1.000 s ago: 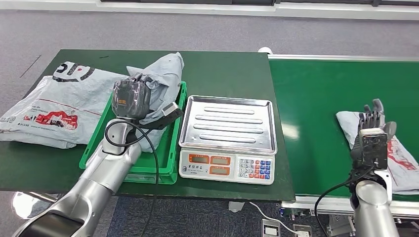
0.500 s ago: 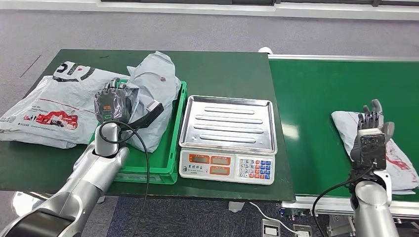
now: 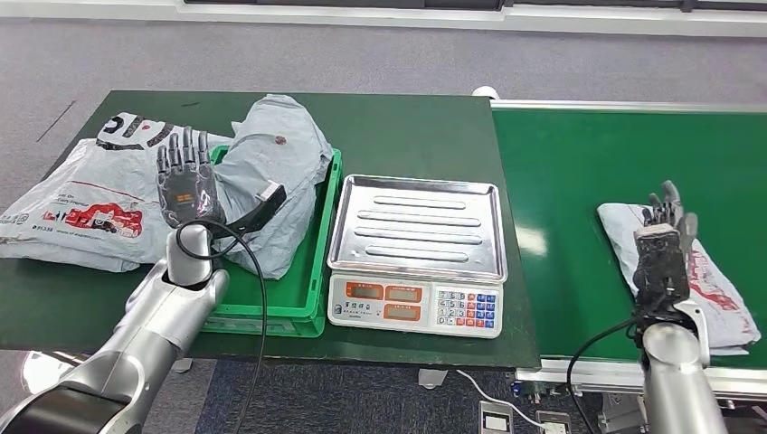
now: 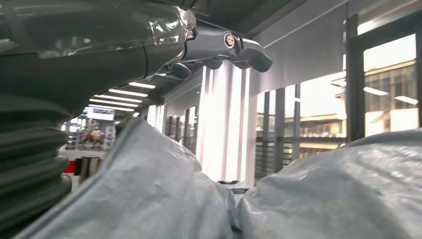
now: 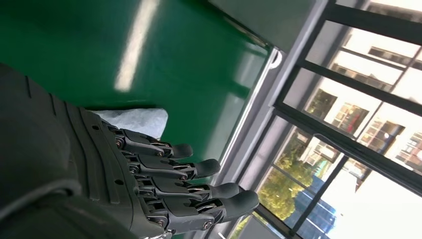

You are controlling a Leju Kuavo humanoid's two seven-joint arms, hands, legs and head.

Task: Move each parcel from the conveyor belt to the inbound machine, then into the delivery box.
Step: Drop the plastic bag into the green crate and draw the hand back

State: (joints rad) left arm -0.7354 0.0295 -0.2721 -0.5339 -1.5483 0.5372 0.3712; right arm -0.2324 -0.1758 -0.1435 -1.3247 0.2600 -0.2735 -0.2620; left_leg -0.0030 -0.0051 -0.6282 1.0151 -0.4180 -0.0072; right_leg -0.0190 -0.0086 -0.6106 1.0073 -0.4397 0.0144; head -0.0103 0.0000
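Head view: left hand, centre left, now moved left, away from the crumpled grey plastic parcel, fingers spread wide, holding nothing. Parcel left lying in the green plastic box; that one looks done.

Right wrist view: right hand spread, holding nothing, over the green conveyor belt, next grey parcel underneath, waiting.
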